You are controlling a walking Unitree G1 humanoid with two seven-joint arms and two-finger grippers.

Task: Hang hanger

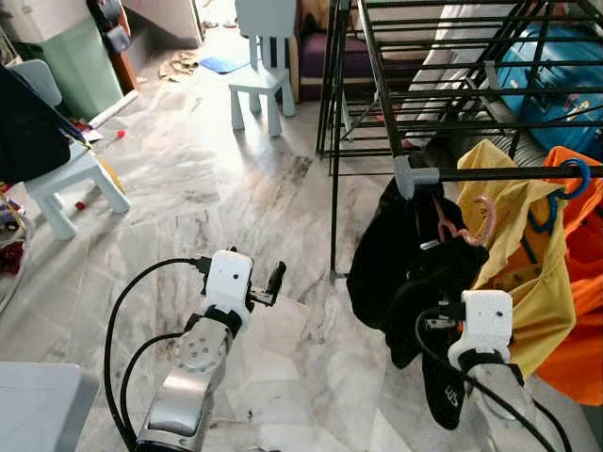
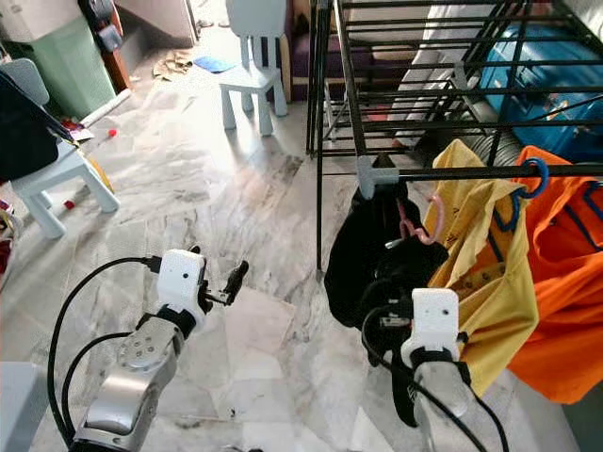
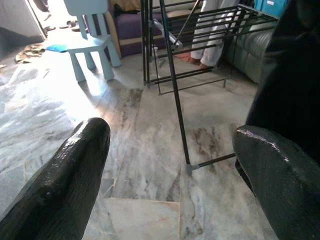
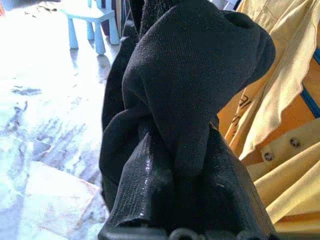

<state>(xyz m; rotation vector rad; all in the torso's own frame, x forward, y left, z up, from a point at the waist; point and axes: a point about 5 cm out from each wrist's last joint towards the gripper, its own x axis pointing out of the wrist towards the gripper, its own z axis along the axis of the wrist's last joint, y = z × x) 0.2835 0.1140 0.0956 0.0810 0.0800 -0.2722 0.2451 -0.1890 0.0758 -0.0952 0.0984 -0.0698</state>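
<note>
1. Looking down through the left eye view, the black garment (image 1: 405, 273) hangs at about 3 o'clock on a pink hanger (image 1: 471, 224), whose hook sits right by the grey corner joint of the black drying rack (image 1: 377, 94), apparently just under its rail. The right gripper (image 1: 443, 282) is buried in the cloth just above its white wrist housing, probably to steady or lift the load. Beside it, a yellow shirt (image 1: 513, 273) and an orange garment (image 1: 579, 282) hang from the same rail on a blue hanger (image 1: 565, 184). The left gripper (image 1: 273, 280) floats at 7 o'clock over the marble floor (image 1: 236, 188), well apart from the clothes, seemingly kept out of the way.

2. In the right eye view the same layout holds. Two pale blue chairs (image 2: 250, 71) stand at 10 and 12 o'clock, far from the work.

3. In the left wrist view that pincer's two black fingers (image 3: 65, 180) are spread wide with nothing between them; the rack's leg lies ahead.

4. In the right wrist view the black fabric is bunched tightly between the fingers (image 4: 145, 185), so this pincer is clamped on the garment, with yellow cloth touching at 3 o'clock. Whether the hook is fully seated on the rail cannot be told; releasing too soon could let it slip.
</note>
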